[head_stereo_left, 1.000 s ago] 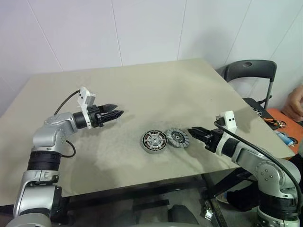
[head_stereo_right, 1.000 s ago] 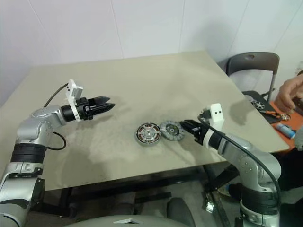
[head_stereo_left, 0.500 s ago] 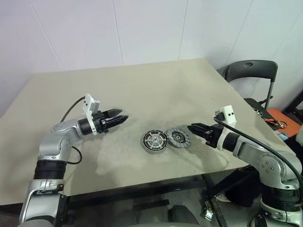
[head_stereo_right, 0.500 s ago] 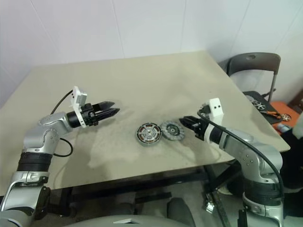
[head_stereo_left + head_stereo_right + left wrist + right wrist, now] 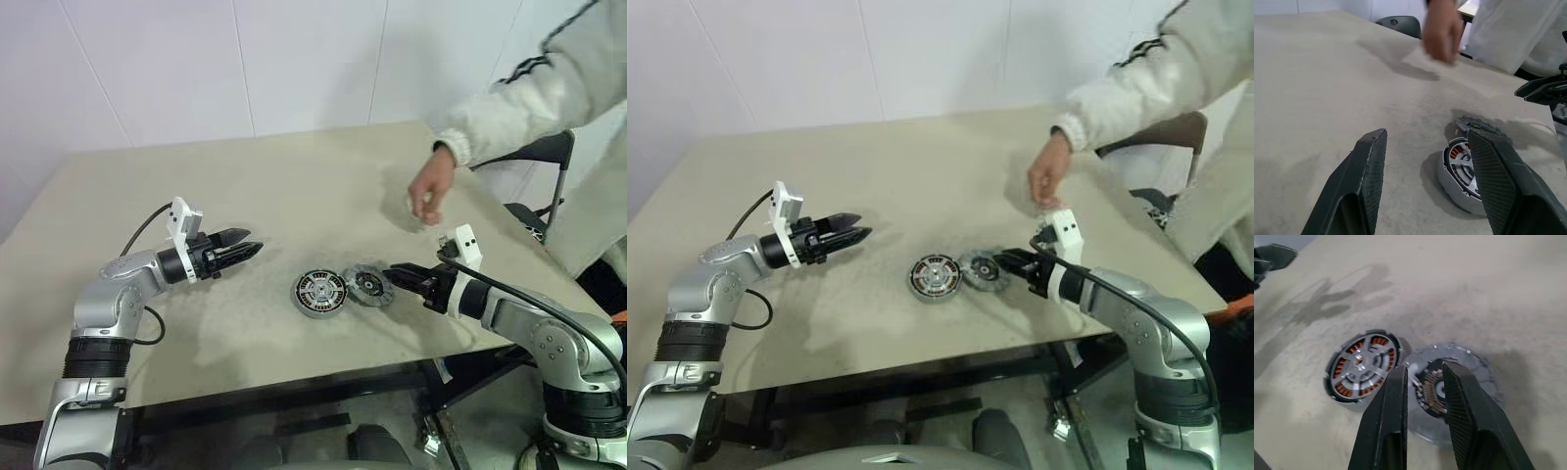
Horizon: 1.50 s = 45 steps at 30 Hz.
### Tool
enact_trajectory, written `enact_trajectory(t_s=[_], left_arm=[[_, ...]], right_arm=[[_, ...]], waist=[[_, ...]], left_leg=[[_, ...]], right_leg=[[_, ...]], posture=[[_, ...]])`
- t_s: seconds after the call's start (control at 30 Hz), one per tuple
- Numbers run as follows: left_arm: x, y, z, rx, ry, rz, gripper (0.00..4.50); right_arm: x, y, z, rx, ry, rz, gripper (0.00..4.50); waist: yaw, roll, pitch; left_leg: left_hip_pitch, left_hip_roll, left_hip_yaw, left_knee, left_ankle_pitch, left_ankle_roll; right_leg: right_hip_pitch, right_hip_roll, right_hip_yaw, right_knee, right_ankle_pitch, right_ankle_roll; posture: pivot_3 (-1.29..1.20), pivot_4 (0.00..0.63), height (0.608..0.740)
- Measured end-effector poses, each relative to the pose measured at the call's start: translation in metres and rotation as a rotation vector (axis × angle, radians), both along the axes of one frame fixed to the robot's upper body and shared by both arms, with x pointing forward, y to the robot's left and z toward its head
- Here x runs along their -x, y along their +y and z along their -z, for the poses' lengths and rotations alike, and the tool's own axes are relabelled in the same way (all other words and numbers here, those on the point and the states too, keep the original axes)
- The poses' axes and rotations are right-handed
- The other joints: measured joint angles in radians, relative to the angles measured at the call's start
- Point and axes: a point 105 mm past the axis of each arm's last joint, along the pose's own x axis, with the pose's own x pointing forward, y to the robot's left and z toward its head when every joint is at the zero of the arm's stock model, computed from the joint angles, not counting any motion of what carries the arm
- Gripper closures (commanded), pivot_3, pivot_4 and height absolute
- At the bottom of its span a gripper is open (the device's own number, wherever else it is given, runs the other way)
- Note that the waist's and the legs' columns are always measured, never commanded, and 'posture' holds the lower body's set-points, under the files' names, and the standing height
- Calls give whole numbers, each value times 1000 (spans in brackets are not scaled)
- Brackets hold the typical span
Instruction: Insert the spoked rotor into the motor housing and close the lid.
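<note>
Two discs sit near the counter's (image 5: 294, 176) front edge, about mid-width, touching or nearly touching.
- Disc on robot's left: spoked rotor (image 5: 319, 291), with black rim, silver spokes and hub. Copper windings show between the spokes, so it reads as sitting in the motor housing (image 5: 1341, 368). The housing's pale side wall shows below the rim in the left wrist view.
- Disc on robot's right: lid (image 5: 366, 285), grey with a jagged edge and dark centre. It lies beside the rotor/housing stack, not on it.

Right gripper (image 5: 392, 271): tips at the lid's right edge, pointing left and slightly down. Jaws are a narrow gap apart with nothing between them. In the right wrist view the fingers (image 5: 1393, 401) frame the lid's centre. Can't tell whether the tips touch the lid.

Left gripper (image 5: 251, 248): above the counter, well to the left of the discs and pointing toward them. Jaws are apart and empty.

A person's hand (image 5: 428, 192) in a pale sleeve reaches over the counter's right side, beyond the right gripper and clear of the discs.
</note>
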Motion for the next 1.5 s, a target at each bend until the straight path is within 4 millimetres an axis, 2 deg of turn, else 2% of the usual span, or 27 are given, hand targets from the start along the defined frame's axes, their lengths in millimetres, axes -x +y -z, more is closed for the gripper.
enact_trajectory(t_s=[0.4,1.37,1.5], left_arm=[[2,1,1,-2,18,9,1712],[4,-3,0,-9,7,15,1712],[4,-3,-1,-11,4,17,1712]], right_arm=[[6,2,12,6,37,-8,3345],[5,2,16,28,25,0,3345],[2,2,16,128,-18,-25,3345]], waist=[[0,0,0],[0,0,0],[-1,0,0]], left_leg=[[0,0,0,0,0,0],[0,0,0,1,0,0],[0,0,0,1,0,0]], right_leg=[[0,0,0,0,0,0],[0,0,0,0,0,0],[1,0,0,0,0,0]], posture=[[0,0,740],[0,0,740],[0,0,740]])
